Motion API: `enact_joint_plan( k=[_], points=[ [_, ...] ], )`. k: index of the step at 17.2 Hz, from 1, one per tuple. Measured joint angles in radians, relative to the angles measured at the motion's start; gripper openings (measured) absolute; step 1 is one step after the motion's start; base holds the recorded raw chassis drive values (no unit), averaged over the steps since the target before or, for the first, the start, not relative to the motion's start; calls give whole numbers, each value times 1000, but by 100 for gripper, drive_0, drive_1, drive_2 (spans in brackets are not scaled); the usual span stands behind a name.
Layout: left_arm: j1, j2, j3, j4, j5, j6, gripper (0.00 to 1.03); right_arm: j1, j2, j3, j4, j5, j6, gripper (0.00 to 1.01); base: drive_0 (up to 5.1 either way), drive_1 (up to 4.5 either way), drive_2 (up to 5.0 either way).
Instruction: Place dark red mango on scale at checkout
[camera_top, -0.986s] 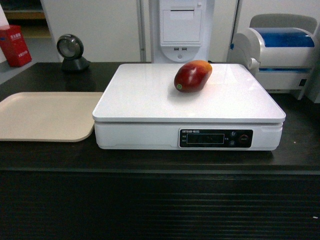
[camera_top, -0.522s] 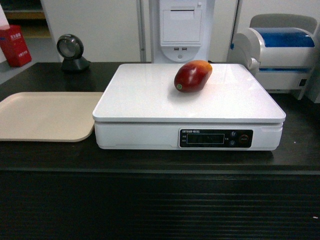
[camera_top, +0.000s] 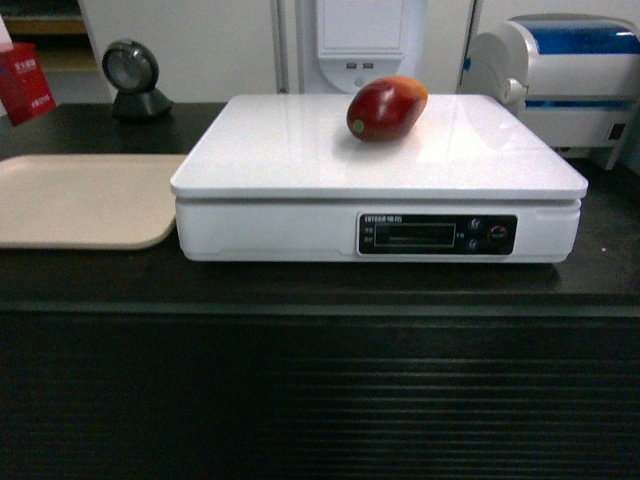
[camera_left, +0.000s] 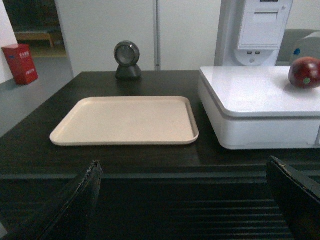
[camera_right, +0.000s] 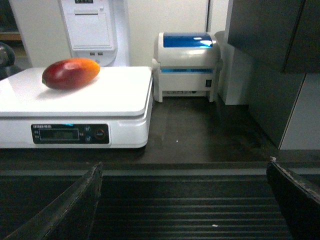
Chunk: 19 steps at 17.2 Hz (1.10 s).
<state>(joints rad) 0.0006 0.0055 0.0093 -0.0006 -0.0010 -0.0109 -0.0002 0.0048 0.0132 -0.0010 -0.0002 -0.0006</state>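
Note:
The dark red mango (camera_top: 386, 108) lies on its side on the scale's white platter (camera_top: 300, 150), toward the back right; it also shows in the left wrist view (camera_left: 305, 72) and the right wrist view (camera_right: 70, 73). The scale (camera_right: 75, 107) rests on the black checkout counter (camera_top: 300, 290), whose ribbed front (camera_top: 320, 400) faces me. My left gripper (camera_left: 182, 172) is open and empty, low in front of the counter's edge. My right gripper (camera_right: 184, 172) is open and empty too, in front of the ribbed front. Neither gripper appears in the head view.
A flat beige tray (camera_top: 80, 198) lies left of the scale. A round black scanner (camera_top: 130, 75) stands behind it. A white-and-blue printer (camera_top: 565, 70) is at the back right, a white terminal (camera_top: 360, 40) behind the scale, a red box (camera_top: 25, 85) far left, a grey cabinet (camera_right: 280, 65) at right.
The head view has shifted: the scale, mango and counter now appear slightly larger and higher in the frame. The mango stays in the same spot on the platter.

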Motion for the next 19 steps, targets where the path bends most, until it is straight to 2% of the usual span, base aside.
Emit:
enact_joint_plan(
  k=[19],
  points=[
    [0,0,0,-2,0,1,98,0,0,0,-3,-1,-1,98,0,0,0]
  ],
)
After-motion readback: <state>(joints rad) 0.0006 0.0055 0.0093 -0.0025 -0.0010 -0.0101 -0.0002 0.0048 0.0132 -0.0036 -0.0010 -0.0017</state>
